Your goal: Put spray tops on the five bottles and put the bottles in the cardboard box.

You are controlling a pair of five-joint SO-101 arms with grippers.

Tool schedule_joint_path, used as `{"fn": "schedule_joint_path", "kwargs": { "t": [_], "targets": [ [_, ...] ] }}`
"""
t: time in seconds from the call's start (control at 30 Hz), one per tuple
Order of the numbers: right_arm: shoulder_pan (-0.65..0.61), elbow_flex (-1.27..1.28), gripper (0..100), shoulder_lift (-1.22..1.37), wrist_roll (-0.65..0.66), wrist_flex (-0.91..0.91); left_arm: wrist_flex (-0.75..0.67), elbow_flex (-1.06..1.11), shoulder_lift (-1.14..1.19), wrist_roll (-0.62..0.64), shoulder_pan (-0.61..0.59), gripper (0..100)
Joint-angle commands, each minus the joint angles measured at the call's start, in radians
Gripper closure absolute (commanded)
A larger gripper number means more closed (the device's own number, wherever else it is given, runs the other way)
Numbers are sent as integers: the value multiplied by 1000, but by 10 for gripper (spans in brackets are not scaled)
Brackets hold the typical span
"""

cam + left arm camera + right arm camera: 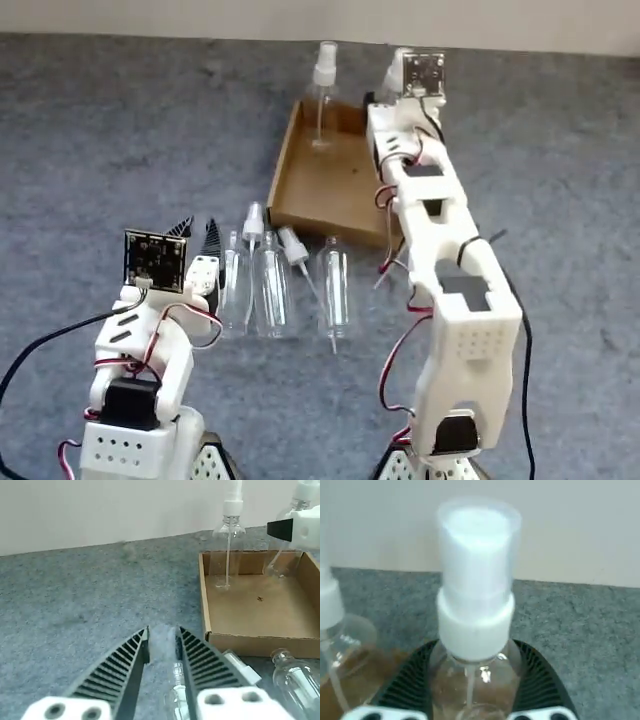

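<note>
Table (110, 130): grey and felt-like; it carries the box, the bottles and both arms' bases
Cardboard box (335, 195): shallow and open-topped; it sits at the far middle of the table, ahead of the right arm
Standing bottle (323, 105): clear and upright in the box's far left corner; it has a white spray top on, with the dip tube hanging inside
Right gripper (476, 652): stretched out to the box's far right corner; jaws clamped on the held bottle (470, 680) just below its collar, one jaw on each side
Held bottle: clear, fitted with a capped spray top (476, 580); in the left wrist view it leans, base low inside the box near the far wall; whether the base touches the box floor I cannot tell
Left gripper (161, 639): low over the table at the near left, pointing toward the box; jaws parted and holding nothing; tips just beside the near bottle
Near bottle (233, 285): clear, lying on the table in front of the box, neck toward the box
Middle bottle (271, 290): lying alongside the near bottle; a white sprayer (252, 218) lies at the neck ends of these two; which bottle it sits on I cannot tell
Loose spray top (294, 243): lying between the middle bottle and the open bottle; its thin tube runs toward the near edge
Open bottle (334, 285): lying just before the box's near wall, neck bare
</note>
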Motion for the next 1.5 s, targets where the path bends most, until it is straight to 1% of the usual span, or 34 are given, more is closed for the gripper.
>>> {"fn": "schedule_joint_path", "kwargs": {
  "t": [0.0, 0.57, 0.83, 1.3, 1.37, 1.47],
  "targets": [
    [10, -130, 995, -8, 6, -25, -25, -4, -4, 2, 30, 947],
    [-7, -13, 995, -1, 12, -25, -25, -4, -4, 2, 33, 947],
    [-12, -18, 995, 76, 12, -27, -23, -4, -4, 2, 33, 947],
    [-10, -19, 991, 79, 12, -27, -23, -4, -4, 2, 31, 947],
    [-10, -19, 965, 79, 12, -27, -23, -4, -4, 2, 31, 947],
    [-13, -18, 879, 79, 12, -27, -23, -4, -4, 2, 30, 947]
  ]
}}
